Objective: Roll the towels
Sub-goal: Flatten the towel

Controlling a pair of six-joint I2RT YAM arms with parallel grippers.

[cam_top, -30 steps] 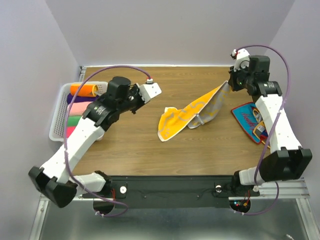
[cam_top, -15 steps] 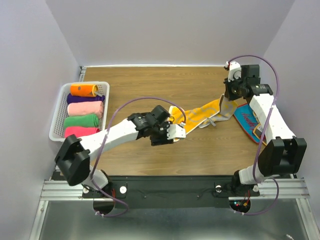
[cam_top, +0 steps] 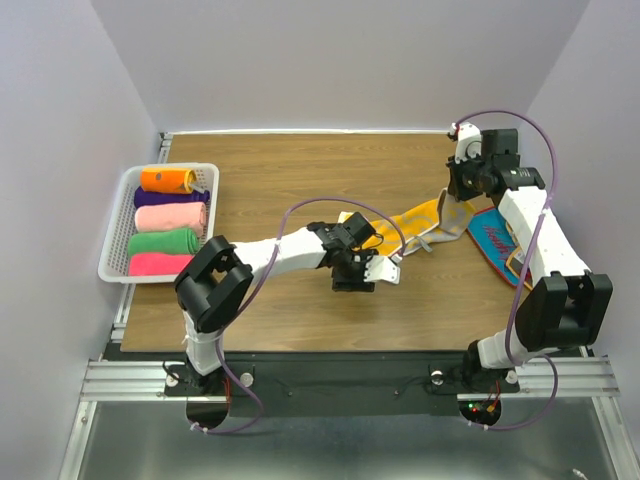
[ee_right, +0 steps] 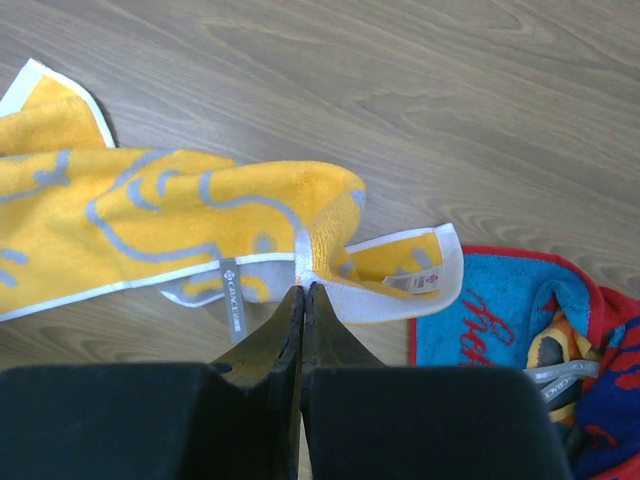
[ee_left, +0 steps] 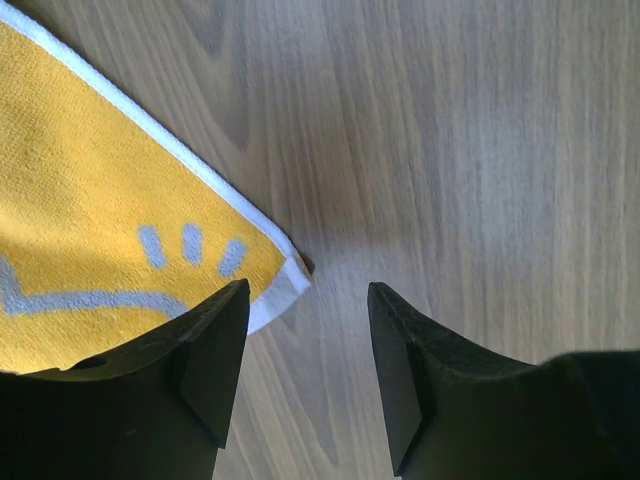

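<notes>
A yellow towel with grey markings and a white hem lies stretched and partly bunched across the middle of the table. My right gripper is shut on its right edge; in the right wrist view the fingertips pinch the white hem where the yellow towel folds up. My left gripper hangs open just above the wood at the near left end. In the left wrist view the yellow towel's corner lies just ahead of the left finger, with nothing between the jaws of the left gripper.
A blue and red towel lies crumpled at the right edge, right of the held hem, also seen as blue towel. A white basket at the left holds several rolled towels, orange at the far end.
My left arm swung from beside the basket to the table's middle and its gripper opened over the yellow towel's corner. My right gripper lowered the towel's edge, then stayed still.
</notes>
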